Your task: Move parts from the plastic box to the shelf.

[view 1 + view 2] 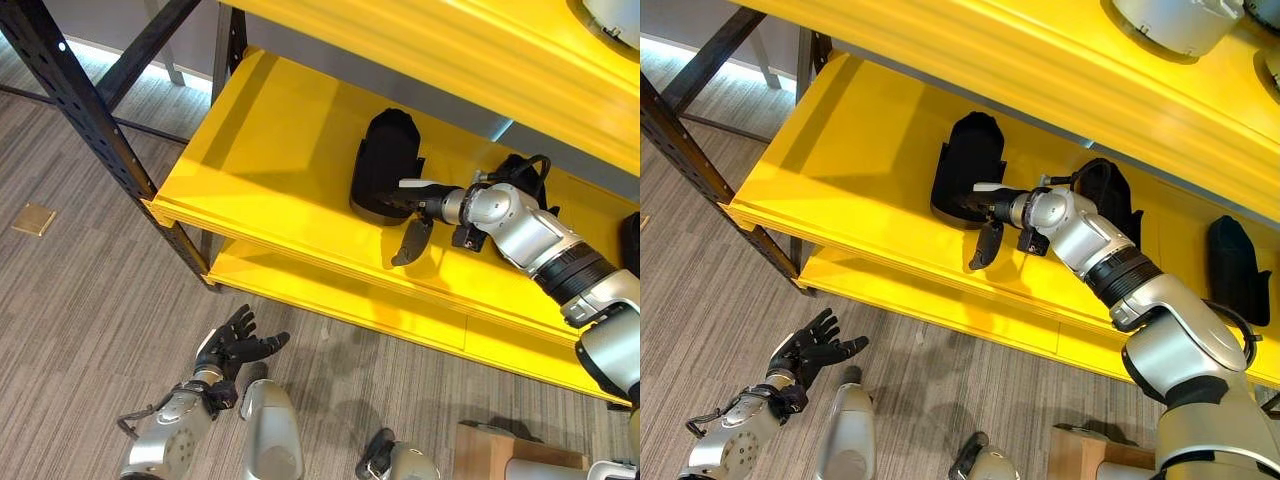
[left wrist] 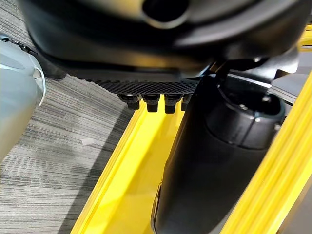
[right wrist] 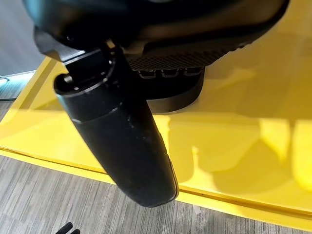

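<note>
Right hand open, fingers against black part on yellow shelf, thumb hanging down. Left hand open, high over floor.

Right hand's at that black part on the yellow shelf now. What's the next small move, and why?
Probably draw the right hand straight back off the yellow shelf. The black part already rests on the shelf board, the thumb hangs loose below it, and the fingers reach against its base; whether they grip it I cannot tell. The left hand waits open, high over the floor.
</note>
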